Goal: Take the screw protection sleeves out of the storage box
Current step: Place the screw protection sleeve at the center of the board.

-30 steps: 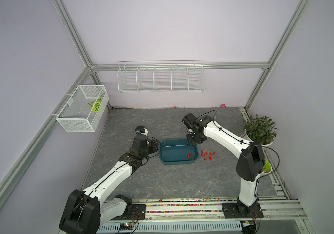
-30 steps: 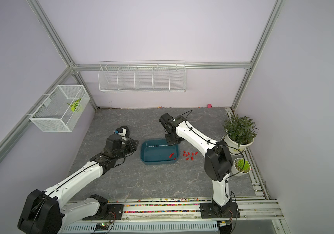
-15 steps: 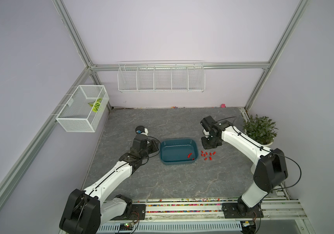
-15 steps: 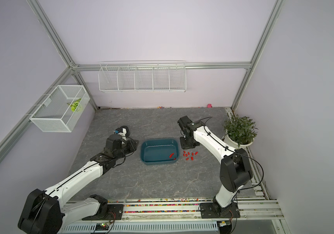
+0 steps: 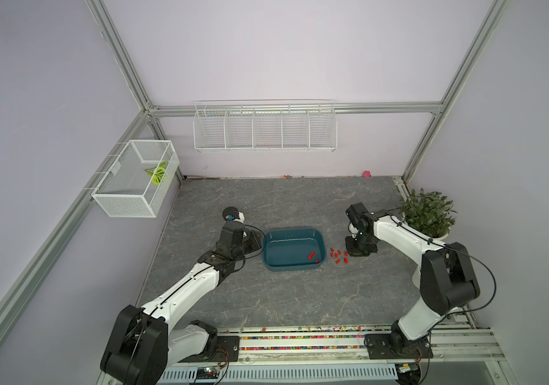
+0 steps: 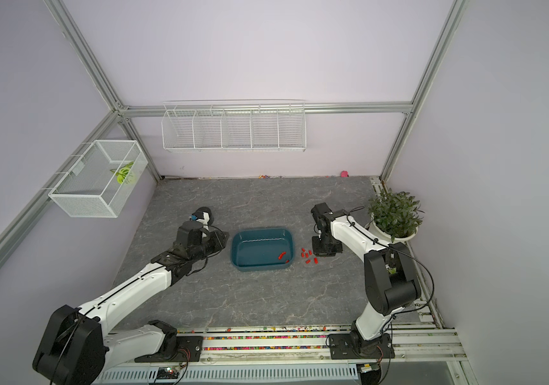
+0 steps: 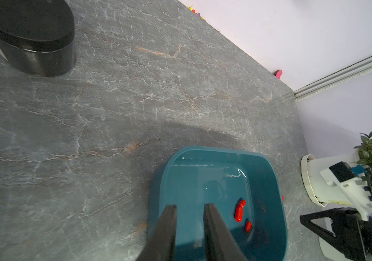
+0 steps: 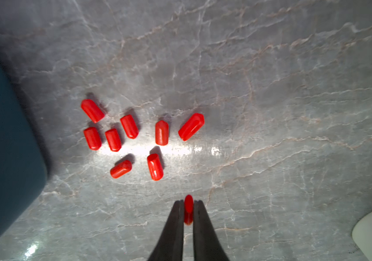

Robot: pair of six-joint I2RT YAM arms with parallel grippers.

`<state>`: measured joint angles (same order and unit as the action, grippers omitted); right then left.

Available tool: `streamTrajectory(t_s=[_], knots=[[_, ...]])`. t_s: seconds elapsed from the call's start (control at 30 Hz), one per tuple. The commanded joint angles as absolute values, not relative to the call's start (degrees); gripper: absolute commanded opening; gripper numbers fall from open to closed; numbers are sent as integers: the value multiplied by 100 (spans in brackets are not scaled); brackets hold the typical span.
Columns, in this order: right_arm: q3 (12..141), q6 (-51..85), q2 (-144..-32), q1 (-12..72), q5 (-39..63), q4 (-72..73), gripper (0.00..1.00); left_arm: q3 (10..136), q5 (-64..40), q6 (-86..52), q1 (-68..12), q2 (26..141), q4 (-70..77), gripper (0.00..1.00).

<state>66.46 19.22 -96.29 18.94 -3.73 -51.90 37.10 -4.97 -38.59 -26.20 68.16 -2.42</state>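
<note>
The teal storage box (image 5: pixel 286 246) (image 6: pixel 256 248) lies mid-table. Three red screw protection sleeves (image 7: pixel 239 212) remain at its right end, seen also in a top view (image 5: pixel 311 255). Several more sleeves (image 8: pixel 129 126) lie loose on the table just right of the box (image 5: pixel 345 260). My right gripper (image 8: pixel 188 202) (image 5: pixel 354 250) hangs low beside that pile, shut on one sleeve (image 8: pixel 188 214) held at the fingertips. My left gripper (image 7: pixel 189 205) (image 5: pixel 257 245) hovers at the box's left end, its fingers part open.
A black cup (image 5: pixel 231 213) (image 7: pixel 29 38) stands behind the left wrist. A potted plant (image 5: pixel 426 213) is at the right edge, close to the right arm. White wire baskets (image 5: pixel 133 180) hang on the left and back walls. Coloured beads line the front rail (image 5: pixel 299 338).
The right arm has swung rightward from above the box to the table beside the loose pile, carrying a sleeve. The left arm and the box have not moved.
</note>
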Motion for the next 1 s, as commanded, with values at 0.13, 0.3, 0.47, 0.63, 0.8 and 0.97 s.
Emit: streamTrajectory(t_s=[0.13,0.3,0.47,0.63,0.8,0.97], knots=[[6462,1837,-9940,1889,-337,-4910,16,3797,-496,-3879,-2593,6844,-299,29],[6458,1823,-10032,1887,-262,-4821,19,3814,-516,-3876,-2597,6861,-320,29],[6438,1815,-10106,1886,-168,-4748,22,3828,-538,-3876,-2593,6878,-334,29],[6526,1797,-9851,1904,-32,-4805,23,3850,-546,-3874,-2593,6902,-342,29],[6980,1814,-9394,2162,194,-5117,26,3881,-555,-3872,-2597,6971,-350,29],[7451,1883,-9564,2514,469,-5184,31,3903,-559,-3873,-2593,6997,-360,29]])
